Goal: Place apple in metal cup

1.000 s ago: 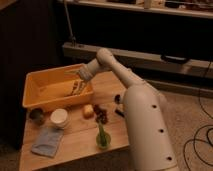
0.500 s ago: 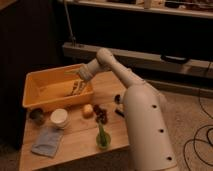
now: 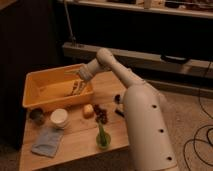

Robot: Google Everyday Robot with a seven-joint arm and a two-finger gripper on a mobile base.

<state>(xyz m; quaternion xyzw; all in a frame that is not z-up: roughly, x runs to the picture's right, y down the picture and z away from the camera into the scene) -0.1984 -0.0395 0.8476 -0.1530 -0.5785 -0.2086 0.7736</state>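
Gripper [image 3: 76, 89] hangs over yellow bin [image 3: 50, 103], centre-left; it is open. Apple [image 3: 88, 110] just below bin's right corner; metal cup [image 3: 36, 116] far left, apart.

High camera (behind the arm [image 3: 144, 117]) overlooks table [image 3: 75, 146], fingers [image 3: 76, 88] over bin [image 3: 34, 96].

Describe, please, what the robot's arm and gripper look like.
The arm is smooth white, built of thick tubular segments with rounded joints and small dark dots along its lower casing. The gripper, over the yellow bin, is pale with darker parts.
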